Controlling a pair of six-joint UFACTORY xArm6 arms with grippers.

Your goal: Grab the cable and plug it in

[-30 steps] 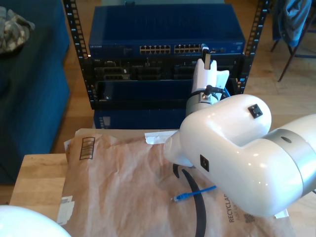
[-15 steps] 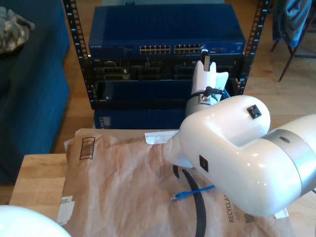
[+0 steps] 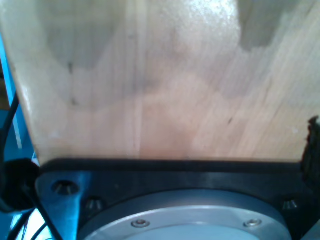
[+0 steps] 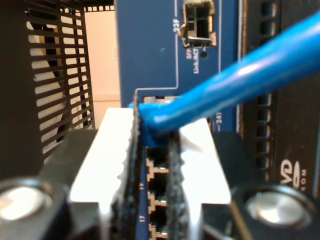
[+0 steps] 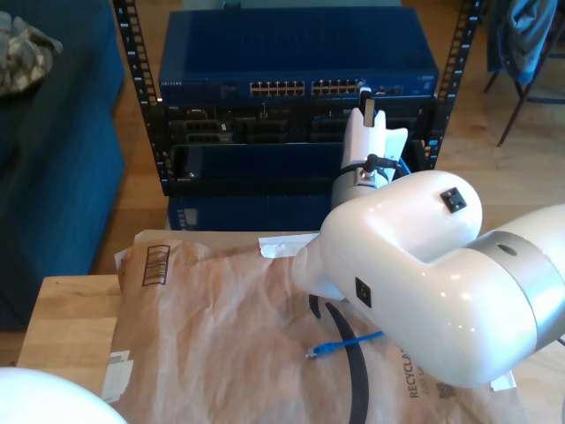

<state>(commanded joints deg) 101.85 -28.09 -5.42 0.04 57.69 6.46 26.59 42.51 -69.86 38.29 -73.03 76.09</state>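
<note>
**What I can't make out from here**

The thin bright-blue Ethernet cable [image 5: 346, 344] lies on the brown paper with most of its run hidden behind my big white arm [image 5: 424, 274] in the exterior view. In my second wrist view the same cable [image 4: 235, 82] is a blur that runs off the picture's edge, and its plug end is hidden between the tool's ridged pads [image 4: 131, 165], against the blue switch's ports [image 4: 157, 192]. My first wrist view is a blurred close-up of the pale wooden counter [image 3: 165, 80].
</note>
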